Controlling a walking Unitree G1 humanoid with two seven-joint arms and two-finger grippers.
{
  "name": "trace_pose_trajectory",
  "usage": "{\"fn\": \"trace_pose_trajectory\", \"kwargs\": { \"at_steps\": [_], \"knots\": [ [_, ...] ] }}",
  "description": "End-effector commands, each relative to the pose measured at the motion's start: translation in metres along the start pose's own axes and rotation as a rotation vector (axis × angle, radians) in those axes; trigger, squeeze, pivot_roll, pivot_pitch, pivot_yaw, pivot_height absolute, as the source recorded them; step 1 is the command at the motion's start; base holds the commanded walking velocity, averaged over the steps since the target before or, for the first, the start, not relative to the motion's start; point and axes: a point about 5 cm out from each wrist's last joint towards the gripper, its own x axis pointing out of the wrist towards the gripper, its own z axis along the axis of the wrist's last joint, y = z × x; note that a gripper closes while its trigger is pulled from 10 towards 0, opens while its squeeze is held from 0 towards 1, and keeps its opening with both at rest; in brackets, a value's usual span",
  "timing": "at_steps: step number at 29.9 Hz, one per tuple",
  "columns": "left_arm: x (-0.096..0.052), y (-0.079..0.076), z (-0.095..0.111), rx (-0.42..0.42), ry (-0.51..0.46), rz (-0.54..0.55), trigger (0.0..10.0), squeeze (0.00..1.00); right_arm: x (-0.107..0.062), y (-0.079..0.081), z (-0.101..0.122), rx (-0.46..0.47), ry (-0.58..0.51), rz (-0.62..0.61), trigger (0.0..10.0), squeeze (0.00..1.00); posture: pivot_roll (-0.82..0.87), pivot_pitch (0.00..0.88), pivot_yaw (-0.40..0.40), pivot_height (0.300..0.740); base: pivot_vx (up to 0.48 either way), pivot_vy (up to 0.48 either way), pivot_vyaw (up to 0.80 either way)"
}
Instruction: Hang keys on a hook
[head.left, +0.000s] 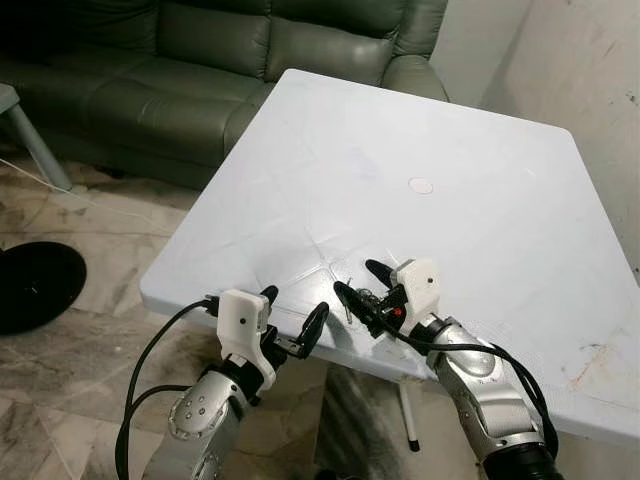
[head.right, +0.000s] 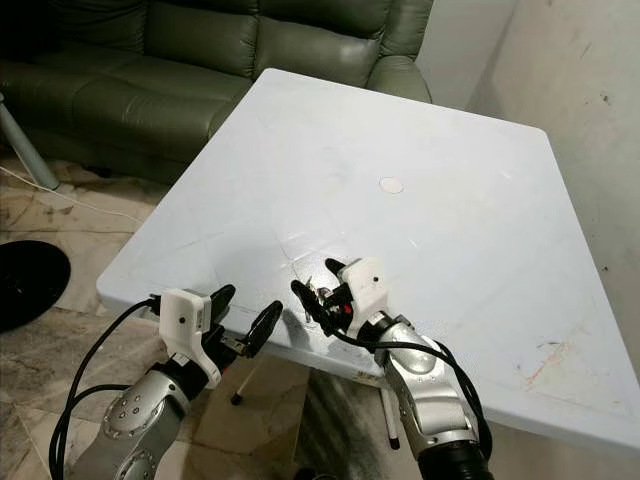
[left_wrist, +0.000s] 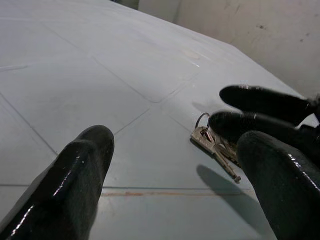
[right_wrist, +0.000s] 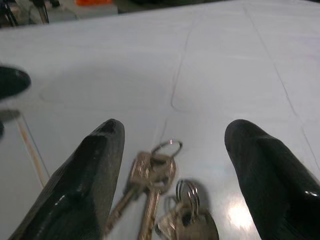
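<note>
A bunch of silver keys (right_wrist: 155, 195) on rings lies flat on the white table (head.left: 450, 130), close to its front edge. My right gripper (head.left: 358, 279) is open and low over the table, one black finger on each side of the keys, not closed on them. The keys (left_wrist: 215, 147) also appear in the left wrist view, partly behind the right gripper's fingers (left_wrist: 265, 102). My left gripper (head.left: 294, 302) is open at the table's front edge, just left of the keys, holding nothing.
A dark green sofa (head.left: 200, 60) stands behind the table on the left. A small white round disc (head.left: 421, 185) sits mid-table. A black round object (head.left: 35, 285) lies on the marble floor at left. A pale wall (head.left: 590, 60) runs along the right.
</note>
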Motion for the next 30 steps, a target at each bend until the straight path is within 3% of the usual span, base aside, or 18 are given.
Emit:
{"fn": "trace_pose_trajectory", "kwargs": {
  "at_steps": [1,2,3,4,5,30],
  "knots": [
    [0.001,-0.0022,0.0028,-0.002,-0.006,-0.008,10.0,0.0,-0.0022,-0.0042,-0.0046,-0.008,0.04,-0.016,10.0,0.0,0.07,0.12,-0.134,0.74,0.0,0.0,0.0],
    [0.001,-0.0022,0.0028,-0.002,-0.006,-0.006,10.0,0.0,-0.0027,-0.0041,-0.006,-0.013,0.052,-0.013,9.1,0.0,0.06,0.122,-0.134,0.74,0.0,0.0,0.0],
    [0.001,-0.0024,0.0031,-0.003,-0.007,-0.005,10.0,0.0,-0.0031,-0.0036,-0.0077,-0.013,0.068,-0.006,5.3,0.0,0.06,0.122,-0.134,0.74,0.0,0.0,0.0],
    [0.0012,-0.0025,0.003,-0.003,-0.007,-0.005,10.0,0.0,-0.0032,-0.0034,-0.0085,-0.006,0.074,-0.003,4.0,0.0,0.06,0.122,-0.134,0.74,0.0,0.0,0.0],
    [0.0013,-0.0026,0.0031,-0.003,-0.007,-0.005,10.0,0.0,-0.0039,-0.0035,-0.0079,-0.005,0.068,-0.001,0.0,0.0,0.06,0.122,-0.134,0.74,0.0,0.0,0.0],
    [0.0017,-0.0022,0.0036,0.0,-0.003,-0.001,10.0,0.0,-0.0117,-0.0115,-0.0094,-0.033,0.07,-0.016,0.0,0.0,0.06,0.126,-0.129,0.74,0.0,0.0,0.0]
  ]
}}
